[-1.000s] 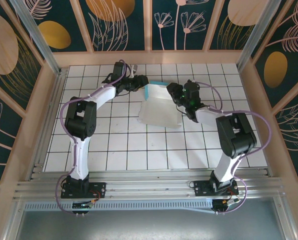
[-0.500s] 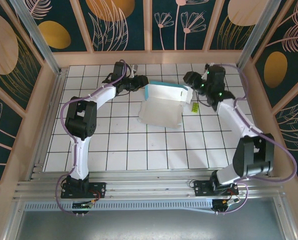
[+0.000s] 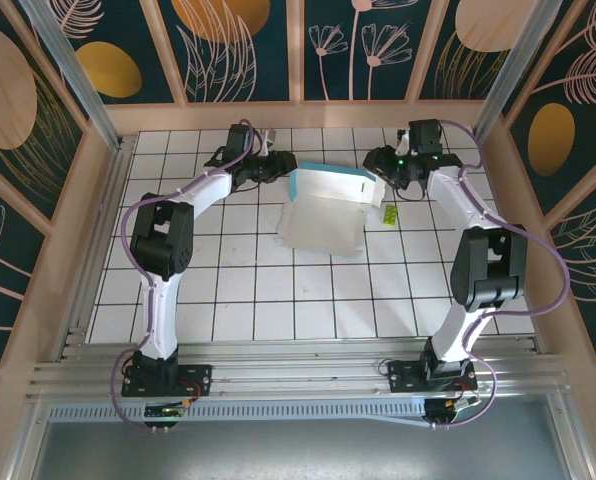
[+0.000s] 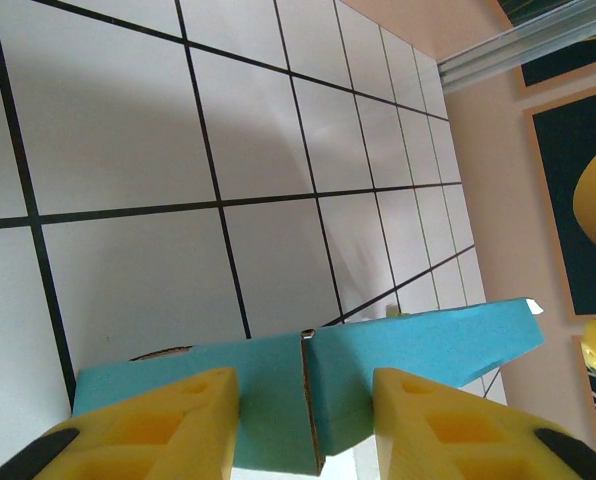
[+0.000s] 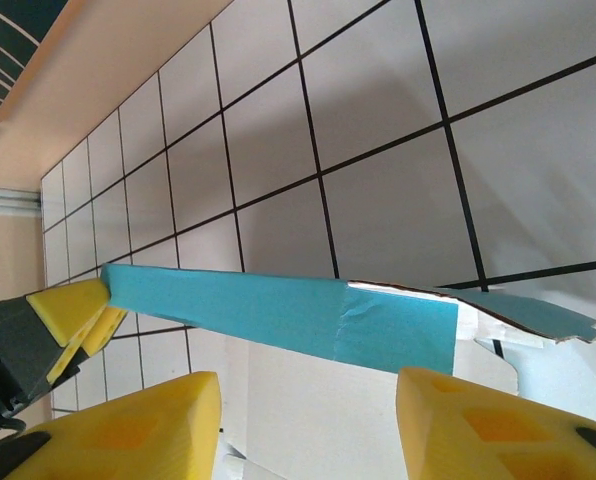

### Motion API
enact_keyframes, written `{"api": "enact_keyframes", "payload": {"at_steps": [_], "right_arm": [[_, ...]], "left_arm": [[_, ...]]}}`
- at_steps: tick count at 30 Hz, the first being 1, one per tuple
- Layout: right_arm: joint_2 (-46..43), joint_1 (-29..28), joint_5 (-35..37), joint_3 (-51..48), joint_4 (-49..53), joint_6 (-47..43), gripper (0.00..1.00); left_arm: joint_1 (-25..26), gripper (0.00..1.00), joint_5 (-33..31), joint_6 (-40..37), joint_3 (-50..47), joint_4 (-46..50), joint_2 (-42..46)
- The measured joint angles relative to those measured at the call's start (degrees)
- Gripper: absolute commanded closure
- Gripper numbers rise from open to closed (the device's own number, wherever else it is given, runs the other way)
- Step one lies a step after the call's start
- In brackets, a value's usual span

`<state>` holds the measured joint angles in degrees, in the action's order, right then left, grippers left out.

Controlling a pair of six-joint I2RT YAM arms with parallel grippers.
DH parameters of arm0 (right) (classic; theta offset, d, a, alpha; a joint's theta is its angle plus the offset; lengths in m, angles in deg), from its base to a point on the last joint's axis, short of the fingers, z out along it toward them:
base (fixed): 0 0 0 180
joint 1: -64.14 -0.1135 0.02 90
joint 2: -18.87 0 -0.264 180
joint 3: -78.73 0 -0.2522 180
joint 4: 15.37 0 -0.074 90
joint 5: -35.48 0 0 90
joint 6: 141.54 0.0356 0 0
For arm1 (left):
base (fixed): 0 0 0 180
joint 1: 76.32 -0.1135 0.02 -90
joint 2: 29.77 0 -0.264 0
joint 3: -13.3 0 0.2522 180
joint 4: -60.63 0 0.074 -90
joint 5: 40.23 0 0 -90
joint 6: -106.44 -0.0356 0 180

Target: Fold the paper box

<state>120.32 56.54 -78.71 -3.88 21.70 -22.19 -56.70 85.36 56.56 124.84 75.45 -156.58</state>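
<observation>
Top view: the paper box point(image 3: 318, 225) lies mid-worktop point(image 3: 238, 290), its turquoise wall raised between the left gripper point(image 3: 281, 168) and the right gripper point(image 3: 378, 165).

Left wrist: the fingers point(image 4: 168, 420) straddle the wall's creased corner; clamped or not, I cannot tell.

Right wrist: the jaws stand released beside the wall, which could flop flat unsupported.

You see the paper box point(image 3: 328, 184) turquoise outside and white inside; the surface point(image 3: 238, 300) is white, gridded in black. The left end effector point(image 4: 300, 385) has yellow fingers point(image 4: 158, 425); the scrap point(image 3: 389, 213) is green.
</observation>
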Motion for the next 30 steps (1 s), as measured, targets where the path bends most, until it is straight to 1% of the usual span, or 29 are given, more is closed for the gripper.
{"api": "enact_keyframes", "payload": {"at_steps": [7, 11, 17, 20, 25, 30], "right_arm": [[2.91, -1.01, -0.2, 0.0, -1.57, 1.79, 0.54], [4.59, -1.73, -0.35, -0.02, -2.82, 3.37, 0.64], [5.53, -2.34, -0.13, -0.02, -4.9, 4.48, 0.68], [5.66, -2.56, 0.57, -0.02, -5.18, 4.79, 0.73], [5.66, -2.82, 2.29, -0.04, -5.35, 4.63, 0.75], [5.66, -3.02, 4.2, -0.17, -5.38, 3.96, 0.72]], "left_arm": [[0.0, 0.61, 0.2, 0.02, -0.17, -0.2, 0.04], [0.04, 0.61, 0.17, 0.02, -0.26, -0.46, 0.04], [0.07, 0.62, 0.2, 0.0, -0.28, -0.48, 0.04], [0.09, 0.61, 0.17, -0.02, -0.39, -0.5, 0.09], [0.26, 0.61, 0.17, -0.04, -0.39, -0.46, 0.09], [0.33, 0.61, 0.17, -0.09, -0.39, -0.46, 0.09]]}}
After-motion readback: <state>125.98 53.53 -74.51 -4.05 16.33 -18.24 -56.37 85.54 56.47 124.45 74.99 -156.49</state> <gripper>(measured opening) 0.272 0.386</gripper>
